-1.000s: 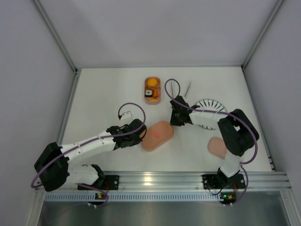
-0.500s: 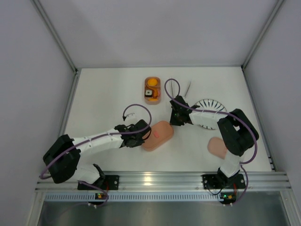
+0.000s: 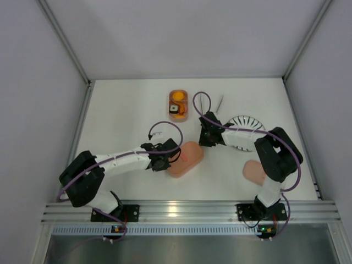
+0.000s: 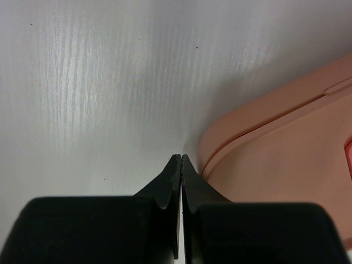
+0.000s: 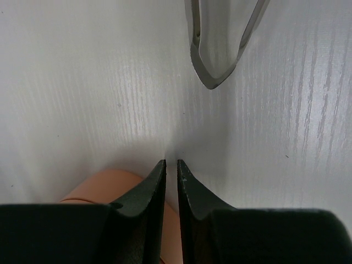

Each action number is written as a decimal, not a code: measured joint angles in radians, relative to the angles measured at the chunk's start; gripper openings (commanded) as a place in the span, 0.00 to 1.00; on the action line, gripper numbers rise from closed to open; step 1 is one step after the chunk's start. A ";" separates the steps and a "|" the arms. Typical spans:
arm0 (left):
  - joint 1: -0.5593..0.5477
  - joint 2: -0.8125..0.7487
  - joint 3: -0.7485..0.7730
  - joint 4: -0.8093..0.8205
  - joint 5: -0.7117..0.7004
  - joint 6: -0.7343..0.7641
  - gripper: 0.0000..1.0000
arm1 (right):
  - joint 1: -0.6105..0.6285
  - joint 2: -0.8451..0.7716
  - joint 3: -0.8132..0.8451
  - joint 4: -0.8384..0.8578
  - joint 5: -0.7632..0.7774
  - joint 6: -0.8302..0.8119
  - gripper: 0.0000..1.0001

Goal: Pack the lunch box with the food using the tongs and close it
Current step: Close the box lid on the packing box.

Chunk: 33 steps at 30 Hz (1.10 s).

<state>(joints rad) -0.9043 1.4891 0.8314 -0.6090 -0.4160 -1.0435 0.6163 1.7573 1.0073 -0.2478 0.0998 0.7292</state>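
A: How is the left gripper (image 4: 180, 160) seen?

B: Its jaws are pressed together, with nothing between them. It is held low over the table (image 3: 121, 115), its tip just beside the rim of the pink box (image 3: 190, 157). Whether the rim is touched cannot be told.

A: And the right gripper (image 5: 171, 165)?

B: Its jaws are parted by a thin slit only, and nothing is gripped. It is placed just beside the far end of the box, with the joined end of the tongs (image 5: 215, 65) just ahead of it.

A: Where are the tongs laid?

B: Flat on the table, between the tray (image 3: 170, 102) and the plate (image 3: 246, 122), held by neither gripper.

A: What is found in the tray?

B: An orange piece (image 3: 177, 97) and a roll (image 3: 175, 110) are seated in it, at the far middle of the table.

A: Is the box covered?

B: A lid is seen fitted on it. A second lid (image 3: 253, 171) is left loose near the right arm's base.
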 measured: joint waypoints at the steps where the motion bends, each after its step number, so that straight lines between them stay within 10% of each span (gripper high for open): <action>1: 0.000 0.002 0.001 0.000 0.000 0.002 0.00 | -0.001 0.000 -0.002 0.003 0.000 0.000 0.14; 33: 0.003 0.113 0.087 -0.020 0.002 0.075 0.08 | -0.045 -0.003 -0.012 0.029 0.003 0.007 0.15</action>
<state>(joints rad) -0.9012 1.6024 0.9180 -0.6292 -0.4145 -0.9688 0.5716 1.7542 0.9955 -0.2188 0.1032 0.7361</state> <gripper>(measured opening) 0.077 0.147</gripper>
